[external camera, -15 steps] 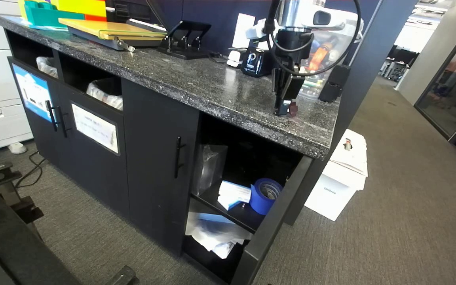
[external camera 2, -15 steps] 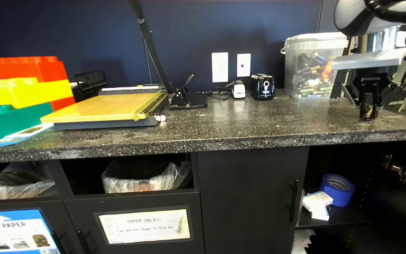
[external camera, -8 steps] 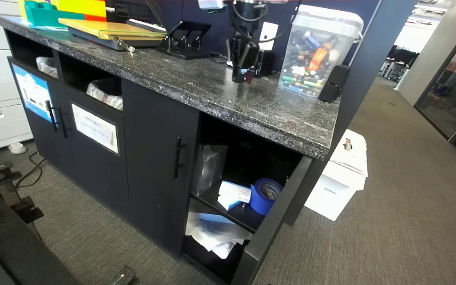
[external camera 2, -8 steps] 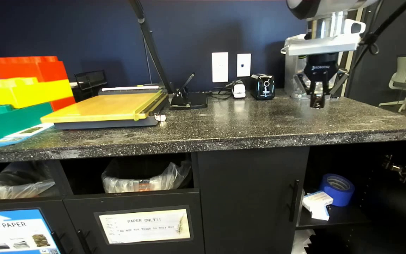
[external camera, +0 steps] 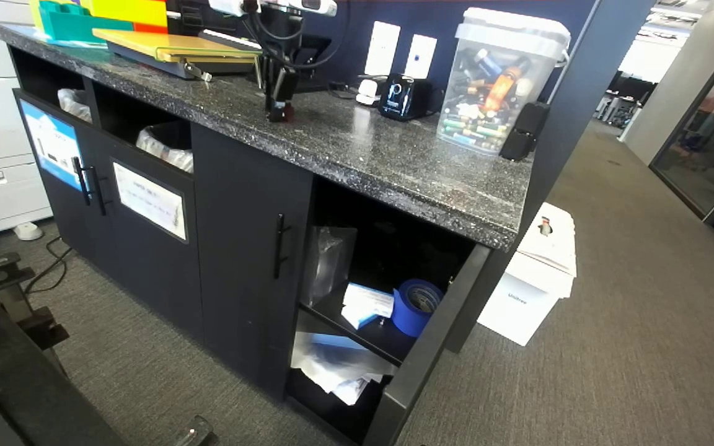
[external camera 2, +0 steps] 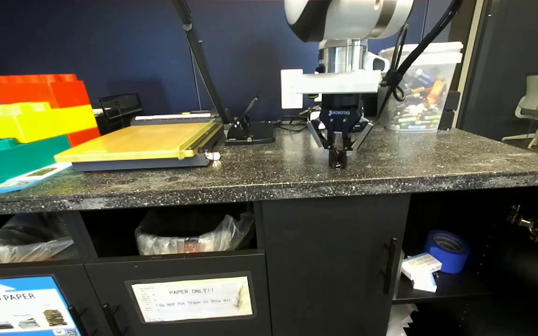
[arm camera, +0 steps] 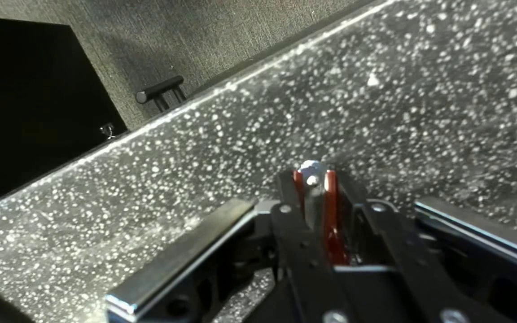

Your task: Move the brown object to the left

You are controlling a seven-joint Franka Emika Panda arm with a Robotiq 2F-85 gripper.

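If the gripper (external camera 2: 338, 159) is driven toward the left of the frame at this height, it is likely to strike the paper cutter (external camera 2: 143, 142) at left centre; the probable first contact is the white knob (external camera 2: 212, 156) at its near right corner. Across the centre, the front edge of the countertop (external camera 2: 259, 161) is near the likely path. Releasing too close to this edge could drop the brown object (external camera: 289, 113) to the floor (external camera: 134, 347), since an irregular lump may tip or roll. Right of centre, the jaws are clamped on the brown object, low over the countertop. Contact with the surface cannot be confirmed; if present, sideways travel may drag the piece and twist it loose. At upper right, the black cable (external camera 2: 430, 39) hangs beside the gripper; a snag could jerk the grip.

Appearance of the brown object in the wrist view, left to right: a short, narrow red strip; a pale glossy spot, which may or may not belong to it; a longer red strip. Both strips lie between the fingertips (arm camera: 287, 188), which hide most of the body. In an exterior view it shows as a tiny, dark reddish lump.
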